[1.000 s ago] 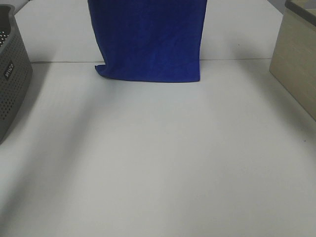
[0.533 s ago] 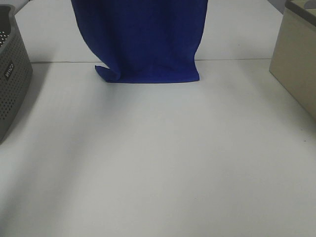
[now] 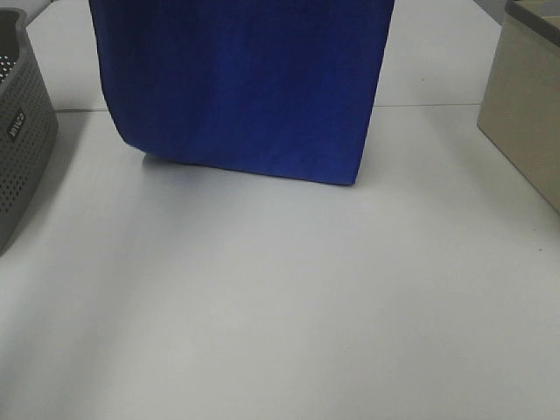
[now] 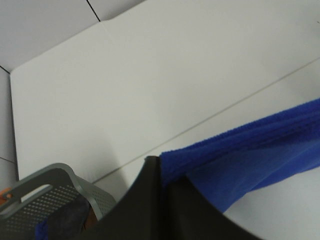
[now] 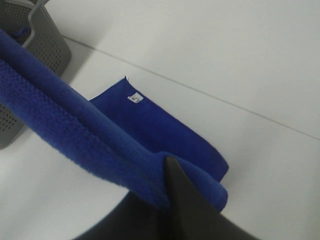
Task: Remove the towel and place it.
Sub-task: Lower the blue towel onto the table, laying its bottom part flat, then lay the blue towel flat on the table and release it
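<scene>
The deep blue towel hangs spread as a wide sheet over the far middle of the white table. Its lower edge is near the table top; I cannot tell if it touches. Both grippers are out of the exterior high view, above its top. In the left wrist view my left gripper is shut on the towel's upper edge. In the right wrist view my right gripper is shut on the other end of that edge. The small white tag shows on the lower part.
A grey perforated basket stands at the table's left edge; it also shows in the left wrist view and the right wrist view. A beige box stands at the right edge.
The towel has spread wider to the left and swung toward the camera. The fold at its lower left corner is gone and the lower edge sits nearer in the view.
</scene>
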{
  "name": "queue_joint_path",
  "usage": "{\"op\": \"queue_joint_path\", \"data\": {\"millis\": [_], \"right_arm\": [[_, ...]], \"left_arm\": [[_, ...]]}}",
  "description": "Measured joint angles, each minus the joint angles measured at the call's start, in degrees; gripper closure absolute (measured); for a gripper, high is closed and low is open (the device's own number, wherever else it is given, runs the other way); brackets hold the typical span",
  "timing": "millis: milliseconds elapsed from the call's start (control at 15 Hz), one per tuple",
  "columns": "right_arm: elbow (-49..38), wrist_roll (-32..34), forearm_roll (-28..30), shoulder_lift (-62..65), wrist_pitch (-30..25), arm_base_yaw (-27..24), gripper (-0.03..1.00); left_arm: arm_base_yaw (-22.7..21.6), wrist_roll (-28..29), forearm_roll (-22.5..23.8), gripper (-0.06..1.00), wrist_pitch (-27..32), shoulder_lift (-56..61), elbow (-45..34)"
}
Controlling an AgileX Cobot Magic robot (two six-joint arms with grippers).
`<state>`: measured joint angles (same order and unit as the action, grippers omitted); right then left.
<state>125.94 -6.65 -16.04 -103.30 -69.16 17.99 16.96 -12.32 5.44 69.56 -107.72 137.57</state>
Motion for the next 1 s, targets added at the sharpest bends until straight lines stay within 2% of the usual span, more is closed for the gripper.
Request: {"op": "queue_joint_path", "data": {"millis": [200,467,867,933,1000], "right_arm": [[-11.12,-0.34,-1.38,6.36,0.11,0.06,0.95],[-21.08,-0.40,-2.64,12.95,0.29,0.11,0.95],[-40.68,-0.40,-3.55,24.75,0.69,0.17,0.95],[-46.87,-0.40,-4.93,28.19,0.86,0.23,0.95],[-49.85,-0.40,-5.21,30.02,0.86,0.23,0.95]], "left_arm": [[0.06,0.00,-2.06,0.94,-0.06,7.79,-13.46],[0.11,0.00,-6.42,0.94,-0.17,16.10,-28.82],[0.57,-0.23,-12.72,0.94,-0.63,26.81,-46.87],[0.57,-0.23,-14.38,0.94,-0.86,32.26,-54.09],[0.57,-0.23,-16.04,0.94,-0.92,34.66,-57.64]]}}
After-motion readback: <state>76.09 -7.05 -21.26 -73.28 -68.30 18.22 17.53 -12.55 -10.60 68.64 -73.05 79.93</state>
